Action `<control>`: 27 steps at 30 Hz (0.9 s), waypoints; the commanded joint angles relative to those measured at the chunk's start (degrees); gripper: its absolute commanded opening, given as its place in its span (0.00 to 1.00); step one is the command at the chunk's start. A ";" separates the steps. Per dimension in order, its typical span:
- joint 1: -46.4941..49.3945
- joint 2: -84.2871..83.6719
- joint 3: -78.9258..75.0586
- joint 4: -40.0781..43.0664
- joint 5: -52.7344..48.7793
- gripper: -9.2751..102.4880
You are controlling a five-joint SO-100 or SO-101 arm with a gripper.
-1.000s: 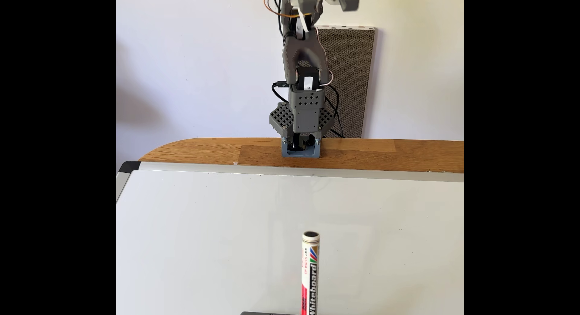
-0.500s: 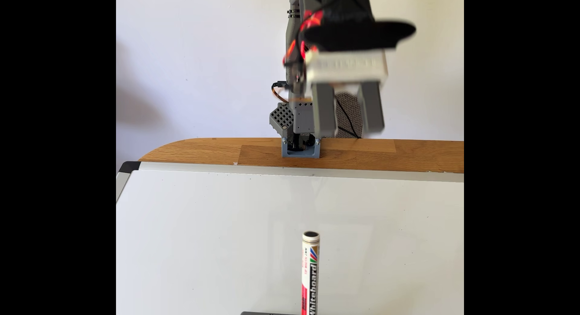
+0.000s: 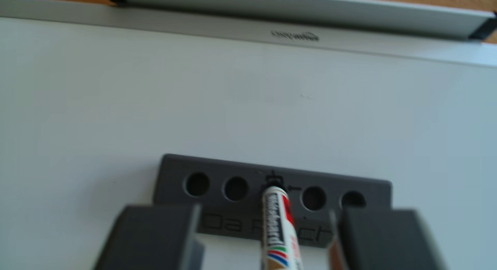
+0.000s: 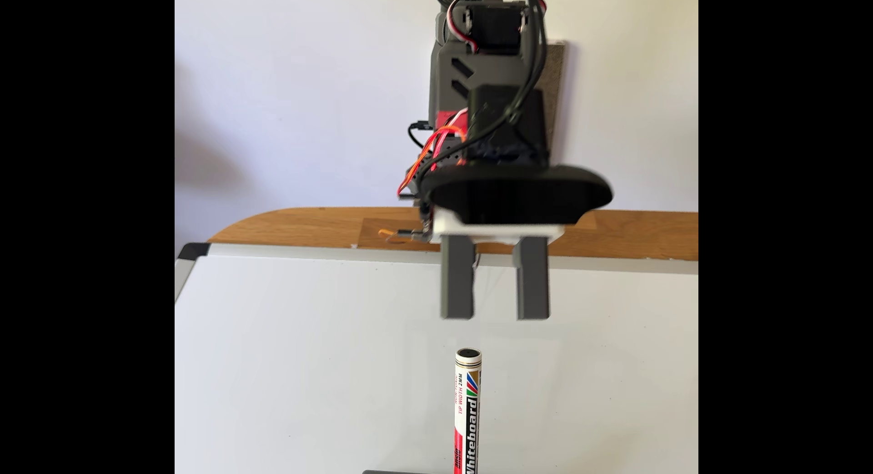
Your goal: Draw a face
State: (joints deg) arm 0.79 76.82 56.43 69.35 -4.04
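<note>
A white and red whiteboard marker stands upright in a dark grey holder with several round holes, on a blank whiteboard. In the other view the marker rises from the holder's middle hole between my two grey fingers. My gripper hangs open above the marker's top, slightly to its right, with a gap below its fingertips. Nothing is between the fingers in the fixed view.
The whiteboard's grey frame lies on a wooden table against a white wall. A brown textured panel leans behind the arm. The holder's edge shows at the bottom of the fixed view.
The arm has swung down and forward from high above the table. The open gripper dropped from the wall area to just above the marker. The marker has not moved.
</note>
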 commanded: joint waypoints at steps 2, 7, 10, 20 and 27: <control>0.53 0.44 -4.75 -0.26 -0.53 0.93; 0.44 -2.72 -4.39 -0.18 -0.53 0.93; 0.53 -3.60 -4.39 0.00 -0.53 0.93; 0.44 -4.13 -4.22 4.13 -0.53 0.93; 0.35 -3.96 -0.53 3.96 -0.53 0.93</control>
State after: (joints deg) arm 0.97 71.46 56.43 73.83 -4.22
